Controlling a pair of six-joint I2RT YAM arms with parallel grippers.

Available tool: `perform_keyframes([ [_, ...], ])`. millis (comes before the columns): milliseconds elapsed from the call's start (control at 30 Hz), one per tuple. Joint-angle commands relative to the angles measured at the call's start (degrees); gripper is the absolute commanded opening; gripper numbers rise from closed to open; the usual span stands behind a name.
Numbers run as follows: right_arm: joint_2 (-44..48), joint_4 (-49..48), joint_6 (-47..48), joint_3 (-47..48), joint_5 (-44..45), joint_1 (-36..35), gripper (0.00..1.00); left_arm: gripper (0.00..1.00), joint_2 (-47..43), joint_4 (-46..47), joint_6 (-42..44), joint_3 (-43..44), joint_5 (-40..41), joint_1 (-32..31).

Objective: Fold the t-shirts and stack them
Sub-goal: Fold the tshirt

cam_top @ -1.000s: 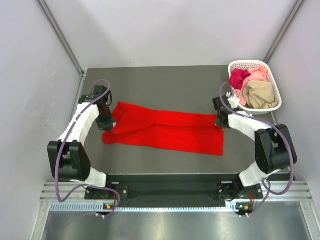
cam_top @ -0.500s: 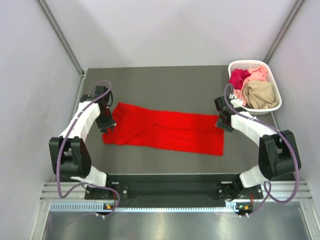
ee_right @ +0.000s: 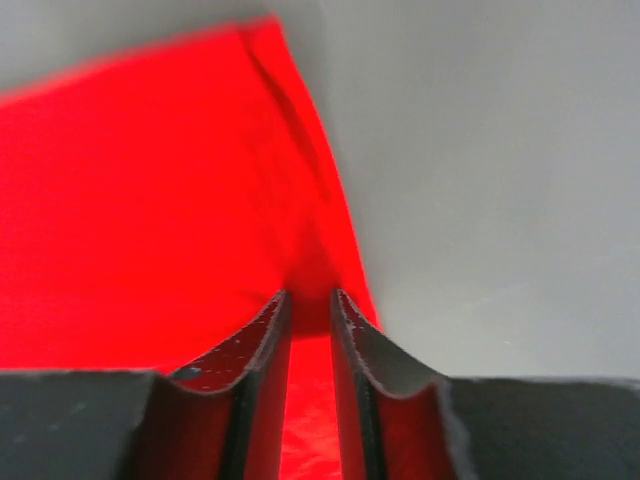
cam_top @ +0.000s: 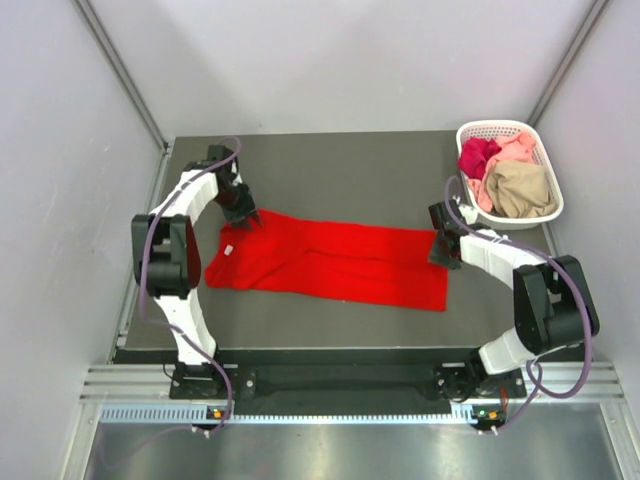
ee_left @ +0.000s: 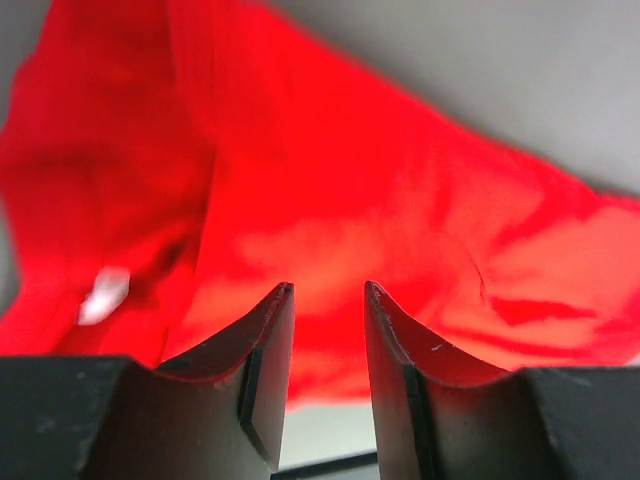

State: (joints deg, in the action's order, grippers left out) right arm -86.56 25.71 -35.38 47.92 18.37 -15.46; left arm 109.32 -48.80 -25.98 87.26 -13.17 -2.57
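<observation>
Swinging over from the red shirt's left edge, the left gripper now sits at the shirt's far left corner, its arm bent sharply back along the table's left side. We see the right gripper hardly shifted, at the shirt's right edge as before. The shirt itself lies where it lay a second ago, spread flat as a long band across the middle of the table, and its white label, earlier under the left gripper, is now uncovered near the left end.

From the left wrist we see the jaws plainly apart with nothing between them, red cloth just beyond the fingertips and the label off to the left. From the right wrist we see the jaws only a narrow gap apart, poised over the shirt's right hem where red cloth meets bare table; red shows through the gap, but we see no cloth pinched.

At the table's far right corner stands the basket, well apart from the red shirt. It holds a magenta shirt, a pink shirt and a tan shirt, all crumpled together.
</observation>
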Motion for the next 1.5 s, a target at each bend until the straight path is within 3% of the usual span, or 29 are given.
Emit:
perform_keyframes([
  [0,0.17,-5.14,4.16,-0.9,-1.93,0.87,0.25,0.39,5.37,2.21,-0.04,5.97,-1.51,0.54],
  [233,3.24,-10.07,14.27,1.73,-6.67,3.42,0.45,0.39,12.67,2.65,-0.39,13.45,0.25,1.25],
  [433,-0.44,-12.61,18.67,5.86,-15.35,8.78,0.5,0.39,14.52,3.71,0.31,15.04,2.8,1.34],
  [633,-8.26,-13.67,21.4,10.87,-21.44,10.98,0.45,0.38,16.19,3.8,0.31,14.87,3.67,1.34],
  [767,-10.37,-13.42,21.49,11.93,-21.01,12.12,0.41,0.38,16.45,3.62,0.58,14.87,5.52,1.34],
  [1467,-5.72,-9.02,22.81,11.06,-19.07,12.21,0.38,0.39,10.48,-0.33,-1.09,15.74,8.86,0.81],
])
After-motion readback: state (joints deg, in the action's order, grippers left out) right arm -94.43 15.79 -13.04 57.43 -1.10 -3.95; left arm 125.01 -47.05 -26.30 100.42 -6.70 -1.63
